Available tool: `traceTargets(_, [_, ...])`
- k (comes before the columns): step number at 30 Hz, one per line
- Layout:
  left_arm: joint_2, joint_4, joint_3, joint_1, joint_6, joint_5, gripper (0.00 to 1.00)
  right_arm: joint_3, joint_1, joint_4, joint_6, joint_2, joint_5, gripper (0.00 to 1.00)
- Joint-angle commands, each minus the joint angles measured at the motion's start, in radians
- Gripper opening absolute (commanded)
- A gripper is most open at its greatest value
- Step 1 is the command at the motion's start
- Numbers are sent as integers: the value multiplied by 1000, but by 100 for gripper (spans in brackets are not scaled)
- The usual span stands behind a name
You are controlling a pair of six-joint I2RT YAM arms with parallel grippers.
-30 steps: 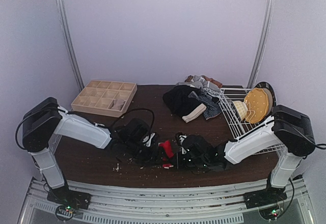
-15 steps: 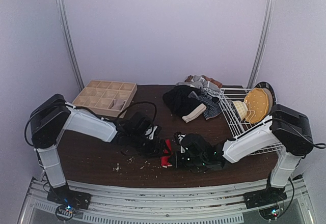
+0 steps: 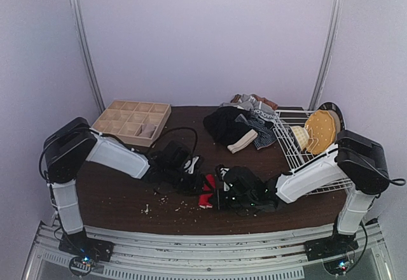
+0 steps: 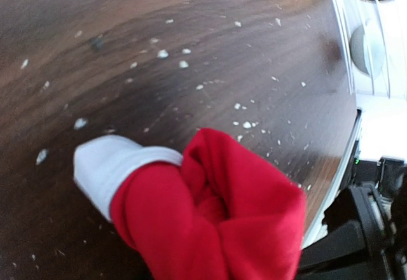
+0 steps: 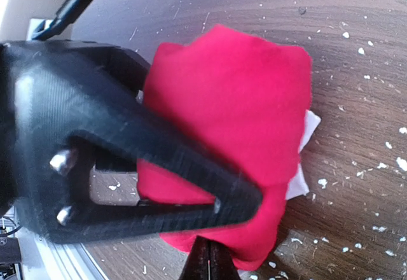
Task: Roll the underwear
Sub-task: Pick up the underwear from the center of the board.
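The red underwear (image 3: 206, 184) is seen bunched into a small lump on the dark table (image 3: 108, 197), near the front edge and right between the two claws. It is touched from the left by the left claw (image 3: 192, 177) and from the right by the right claw (image 3: 221, 189). In the right wrist view one black finger (image 5: 127, 146) of the left claw is laid across the red cloth, but its other finger is hidden, so it cannot be told if that claw is squeezing or let go. The right claw is clenched tight, with its tips pressed together at the lower edge of the red lump; whether any cloth is pinched there cannot be told. A pale waistband (image 4: 108, 165) is seen poking out from one side of the lump. Small white crumbs (image 4: 162, 54) are scattered on the wood around it. The pile of other underwear (image 3: 238, 127) is heaped far back on the table, beside the wire rack (image 3: 299, 156), and the wooden tray (image 3: 130, 121) is set at the back left
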Motion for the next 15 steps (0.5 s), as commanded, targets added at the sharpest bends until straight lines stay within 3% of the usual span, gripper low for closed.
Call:
traceTargets(1, [52, 68, -20, -3, 14, 13, 20, -50, 3, -270, -20, 87, -24, 0])
traceTargets(5, [44, 88, -27, -1, 21, 7, 0, -46, 13, -276, -22, 81, -15, 0])
traceTargets(10, [-6, 20, -19, 2, 70, -16, 0, -43, 25, -315, -26, -14, -7, 0])
traceTargets(11, [-24, -10, -14, 7, 88, -23, 0, -39, 25, -331, -33, -59, -6, 3])
traceTargets(15, [-138, -180, 2, 52, 171, -64, 0, -8, 25, -429, -81, -291, 20, 34])
